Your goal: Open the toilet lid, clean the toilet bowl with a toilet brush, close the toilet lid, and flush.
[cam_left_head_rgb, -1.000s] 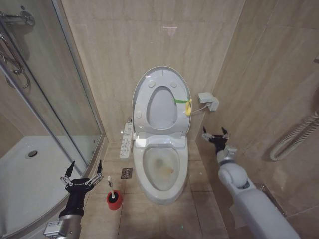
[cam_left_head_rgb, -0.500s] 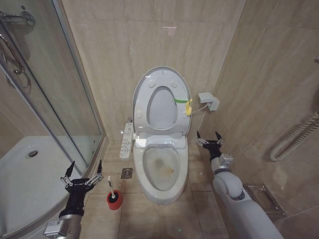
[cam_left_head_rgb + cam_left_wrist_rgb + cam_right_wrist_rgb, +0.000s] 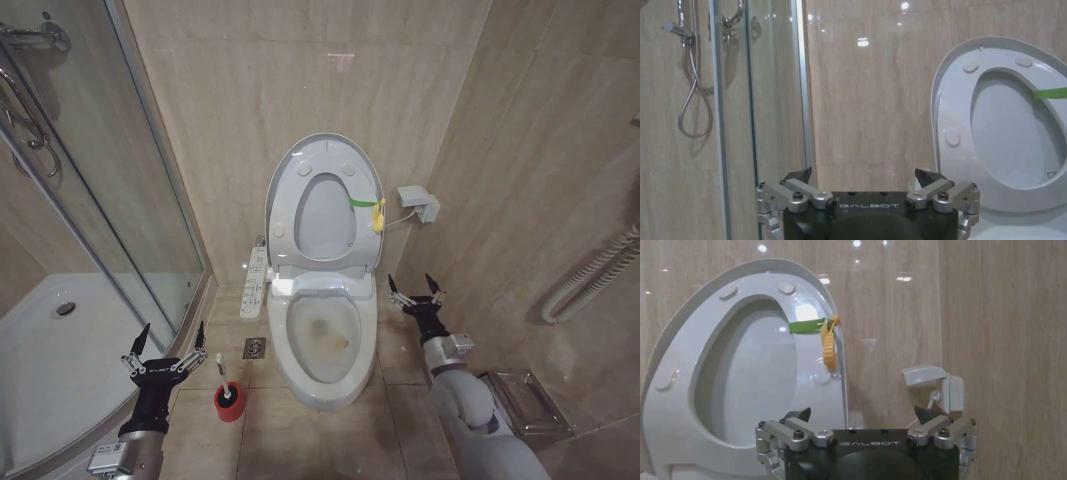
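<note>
White plastic, the toilet lid, already raised and leaning on the tiled wall, a green strap and yellow tie hanging at its edge. Nearer the toilet than a second ago, the right gripper, drawn back from the side wall to just beside the rim of the toilet bowl, fingers spread wide, holding nothing. Unmoved over that second, the left gripper, fingers equally wide and empty, hovering near the toilet brush (dark head down in its small red cup on the floor tiles, well left of the bowl).

Opening step apparently done, judging by the upright lid; brushing not yet begun, with yellowish-brown stains plain inside the bowl and the brush untouched. Right arm's retreat probably a clearing of the way rather than a reach for anything.

Around: white remote panel on the left side of the seat, floor drain between brush and bowl, a small white box on the right wall, glass shower door and white shower tray close by the left arm. Tight quarters for a swing of the brush; shower frame the likeliest thing to knock against.
</note>
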